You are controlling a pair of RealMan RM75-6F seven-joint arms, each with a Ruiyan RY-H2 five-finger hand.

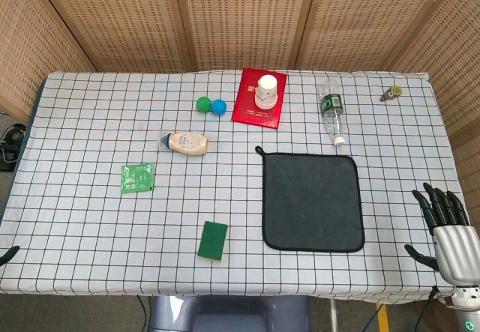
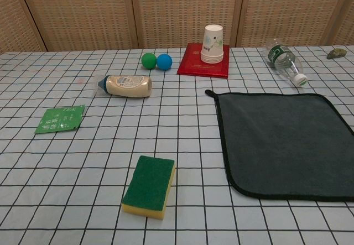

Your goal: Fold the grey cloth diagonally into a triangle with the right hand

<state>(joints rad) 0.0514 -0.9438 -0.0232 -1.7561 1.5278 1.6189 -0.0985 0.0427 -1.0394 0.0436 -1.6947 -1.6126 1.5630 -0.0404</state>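
The grey cloth [image 1: 311,201] lies flat and unfolded on the checked table, right of centre, with a small loop at its far left corner; the chest view shows the grey cloth [image 2: 285,142] running off the right edge. My right hand [image 1: 448,231] hovers at the table's near right corner, to the right of the cloth and apart from it, fingers spread and holding nothing. Only a dark tip of my left hand [image 1: 7,255] shows at the left edge of the head view. The chest view shows neither hand.
A green sponge [image 1: 213,240] lies near the front, left of the cloth. Behind the cloth are a plastic bottle [image 1: 332,110] on its side, paper cups [image 1: 267,91] on a red book [image 1: 259,98], two balls [image 1: 211,106] and a lying squeeze bottle [image 1: 186,142]; a green packet [image 1: 138,178] lies to the left of the cloth.
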